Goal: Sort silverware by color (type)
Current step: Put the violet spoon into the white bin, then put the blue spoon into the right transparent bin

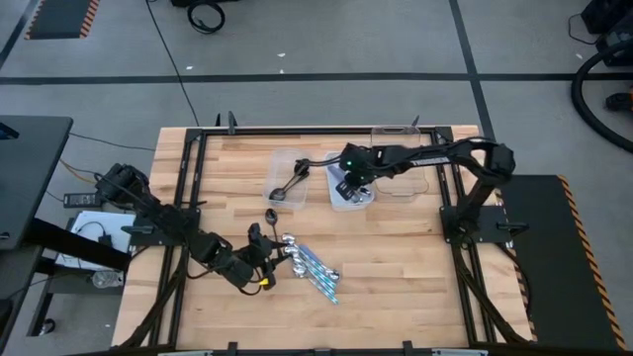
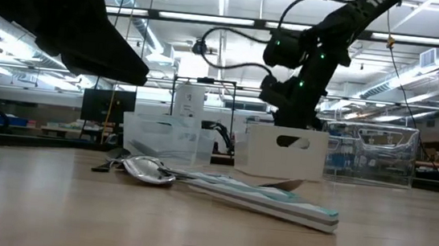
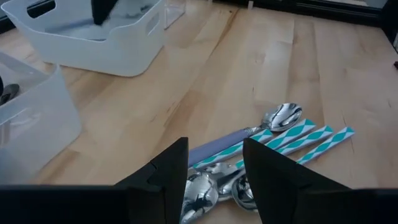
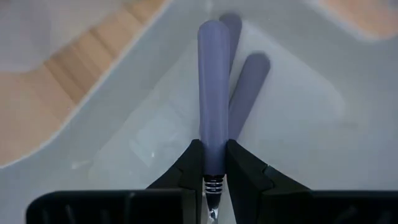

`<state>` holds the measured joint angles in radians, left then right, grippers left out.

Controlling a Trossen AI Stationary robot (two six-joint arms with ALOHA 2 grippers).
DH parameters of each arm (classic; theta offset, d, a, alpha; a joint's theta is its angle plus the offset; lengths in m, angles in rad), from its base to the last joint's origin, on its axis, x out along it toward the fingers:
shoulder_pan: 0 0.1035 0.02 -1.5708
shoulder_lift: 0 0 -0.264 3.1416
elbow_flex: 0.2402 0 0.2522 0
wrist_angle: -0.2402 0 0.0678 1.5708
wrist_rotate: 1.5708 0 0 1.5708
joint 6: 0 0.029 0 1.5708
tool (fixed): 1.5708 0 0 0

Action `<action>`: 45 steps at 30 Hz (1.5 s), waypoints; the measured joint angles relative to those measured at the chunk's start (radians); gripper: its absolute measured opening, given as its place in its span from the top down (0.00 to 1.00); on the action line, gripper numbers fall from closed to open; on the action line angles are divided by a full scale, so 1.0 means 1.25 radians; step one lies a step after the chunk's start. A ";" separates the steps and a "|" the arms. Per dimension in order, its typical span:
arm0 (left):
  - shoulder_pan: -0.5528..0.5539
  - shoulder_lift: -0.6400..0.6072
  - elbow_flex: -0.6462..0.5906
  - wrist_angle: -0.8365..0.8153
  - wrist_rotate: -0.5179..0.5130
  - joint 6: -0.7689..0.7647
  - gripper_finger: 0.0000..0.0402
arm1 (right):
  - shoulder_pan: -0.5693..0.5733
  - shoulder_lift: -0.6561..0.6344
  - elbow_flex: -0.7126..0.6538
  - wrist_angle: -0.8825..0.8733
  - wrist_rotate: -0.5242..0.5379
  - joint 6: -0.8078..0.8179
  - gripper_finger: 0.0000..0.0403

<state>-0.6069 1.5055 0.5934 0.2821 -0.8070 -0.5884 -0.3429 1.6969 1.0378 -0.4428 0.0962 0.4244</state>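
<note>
Most of the unsorted spoons (image 1: pixel 302 259) lie in a heap on the table near its near edge: shiny silver ones (image 3: pixel 205 186), one with a purple handle (image 3: pixel 227 142) and several with teal-and-white striped handles (image 3: pixel 301 137). My left gripper (image 3: pixel 214 149) hovers open just above the heap (image 2: pixel 198 181), touching nothing. My right gripper (image 1: pixel 348 183) reaches down into the white tray (image 1: pixel 361 198), shut on a purple-handled spoon (image 4: pixel 212 93). A dark spoon (image 1: pixel 289 186) lies in the clear tray (image 1: pixel 280 158). My right gripper pinches the purple spoon's handle at the end nearest its metal neck (image 4: pixel 212 163), between the two fingers. The fingers come from above, pointing down into the white tray. The handle runs on past the fingertips toward the tray floor (image 4: pixel 155 124); I cannot tell whether its free end touches.
A second clear tray (image 1: pixel 401 163) stands right of the white one, near the far edge. Bare wood lies between the trays and the heap, save for a dark spoon, and to the right of the heap. A black frame (image 1: pixel 188 198) borders the tabletop.
</note>
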 joint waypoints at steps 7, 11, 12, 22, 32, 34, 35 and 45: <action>0.004 0.000 0.000 0.048 0.000 0.202 0.60 | -0.009 0.030 0.000 -0.003 -0.030 0.003 0.77; 0.027 0.000 0.000 0.119 0.000 0.327 0.60 | -0.004 0.015 0.000 -0.001 -0.030 0.000 0.67; 0.033 0.000 0.000 0.131 0.000 0.349 0.60 | -0.004 0.009 0.000 0.001 -0.030 0.000 0.64; 0.092 0.000 0.000 0.165 0.000 0.486 0.60 | 0.026 -0.063 0.000 -0.024 -0.004 0.010 0.46; 0.155 0.000 0.000 0.154 0.008 0.539 0.60 | 0.169 -0.118 0.001 -0.024 0.074 0.076 0.44; 0.168 0.000 0.000 0.155 0.044 0.538 0.60 | 0.204 -0.111 0.001 -0.021 0.090 0.090 0.44; 0.173 0.000 0.000 0.158 0.065 0.538 0.60 | 0.222 -0.108 0.001 -0.020 0.097 0.100 0.44; 0.210 0.000 0.000 0.164 0.306 0.526 0.60 | 0.355 -0.103 0.001 0.016 0.122 0.171 0.44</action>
<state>-0.3447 1.5055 0.5934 0.4868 -0.4251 0.0694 0.1010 1.5684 1.0393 -0.4225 0.2490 0.6382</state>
